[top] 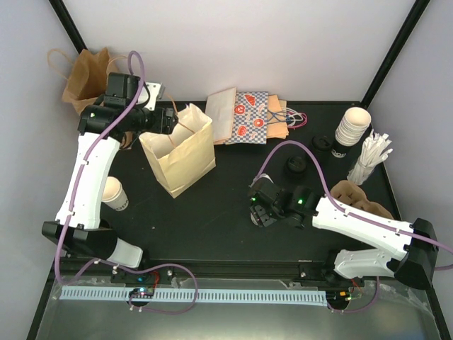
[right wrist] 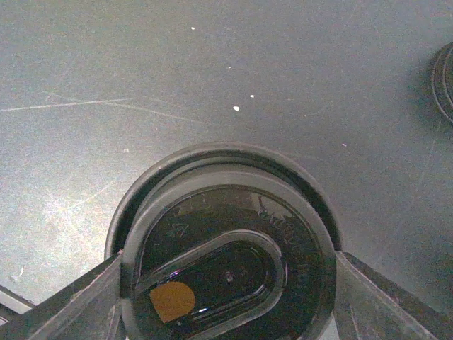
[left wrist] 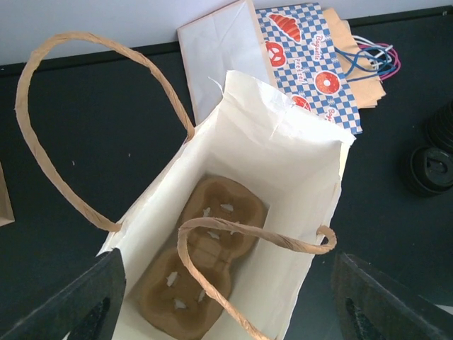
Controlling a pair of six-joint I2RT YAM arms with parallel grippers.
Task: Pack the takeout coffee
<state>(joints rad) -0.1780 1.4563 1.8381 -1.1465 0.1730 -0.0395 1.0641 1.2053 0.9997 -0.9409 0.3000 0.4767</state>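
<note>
A single white takeout cup stands at the left, beside my left arm. A stack of white cups stands at the far right. The cream handled paper bag stands open in the middle-left; in the left wrist view its inside holds a brown cup carrier. My left gripper is open above the bag's rim, its fingers wide on either side. My right gripper is low over the table, shut on a black cup lid across its width.
A brown handled bag stands at the back left. Flat printed and plain bags lie at the back. Loose black lids lie mid-table. A bundle of white sticks and a brown carrier are at the right.
</note>
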